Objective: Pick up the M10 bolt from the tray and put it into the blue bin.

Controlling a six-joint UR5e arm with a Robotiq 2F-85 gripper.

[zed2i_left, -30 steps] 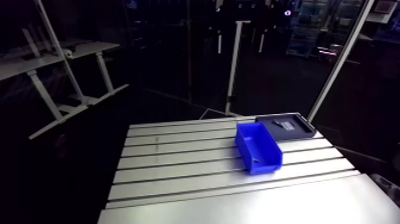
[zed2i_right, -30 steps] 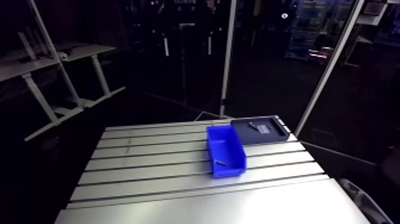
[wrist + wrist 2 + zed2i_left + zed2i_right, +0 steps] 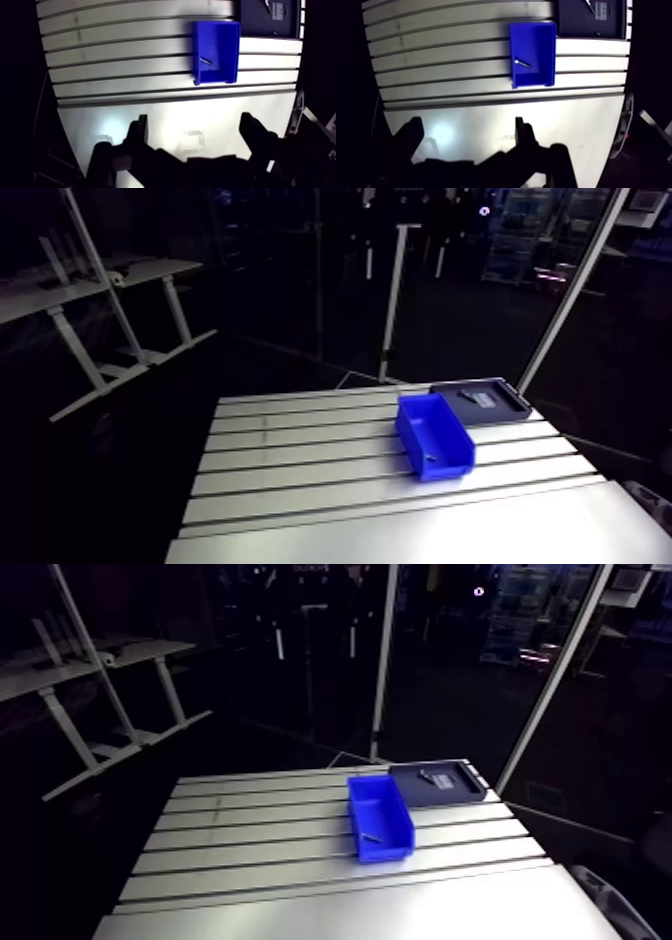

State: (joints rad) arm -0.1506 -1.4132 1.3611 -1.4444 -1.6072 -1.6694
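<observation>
Item: M10 bolt [image 3: 205, 61], one, slim and pale, lying at a slant on the floor of the blue bin [image 3: 222, 47], close to one long wall and apart from the end walls. Container: blue bin, open-topped, upright on the slotted aluminium table [image 3: 300, 478], its far end just beside the dark tray [image 3: 455, 792]; whether the two touch cannot be told. Tray contents: several small parts, one of them long and pale, and a pale label-like patch [image 3: 487, 400], all too small to identify. Tool: gripper [image 3: 194, 120], seen in the wrist view high over the bare near end of the table, well apart from bin and tray; its fingers [image 3: 139, 132] stand wide apart with nothing between them. Status, as a judgement: delivery looks complete, since the bolt lies inside the bin. Hazards, as a judgement: the bin appears to sit loose, so a low sweep of the arm across it could push or tip it and send the bolt out into a table slot; a bolt on its side may also roll if the bin is jolted; a further descent to the tray could fetch the wrong part.
</observation>
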